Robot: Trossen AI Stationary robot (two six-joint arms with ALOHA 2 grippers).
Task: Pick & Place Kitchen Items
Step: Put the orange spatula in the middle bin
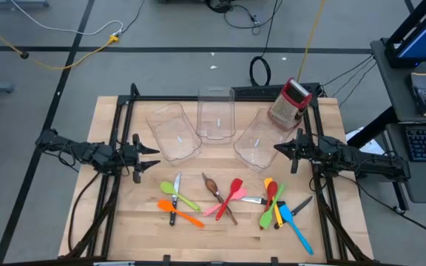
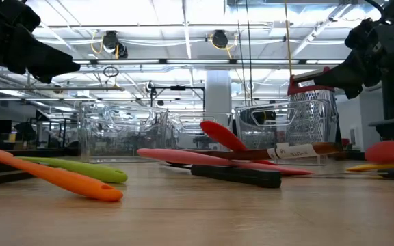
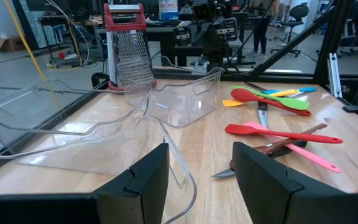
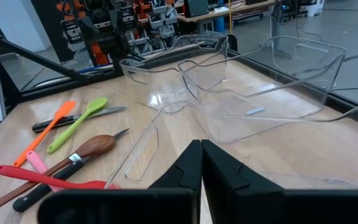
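Observation:
The kitchen items lie flat on the near half of the wooden table. One group holds a green spoon (image 1: pixel 183 199), an orange spatula (image 1: pixel 181 213) and a knife (image 1: pixel 175 193). In the middle are a brown spoon (image 1: pixel 214 188), a red spoon (image 1: pixel 234 191) and a pink spatula (image 1: pixel 216 209). To the right, red, green, yellow and blue utensils (image 1: pixel 279 210) overlap. My left gripper (image 1: pixel 152 156) (image 3: pixel 201 168) hovers open at the left side, above the table. My right gripper (image 1: pixel 279 150) (image 4: pixel 201 163) hovers shut at the right side. Neither touches anything.
Three clear plastic bins (image 1: pixel 215 114) lie side by side across the far half of the table, between the two grippers. A red-topped metal box grater (image 1: pixel 290 102) stands at the far right corner. Black frame rails (image 1: pixel 117 133) run along both table sides.

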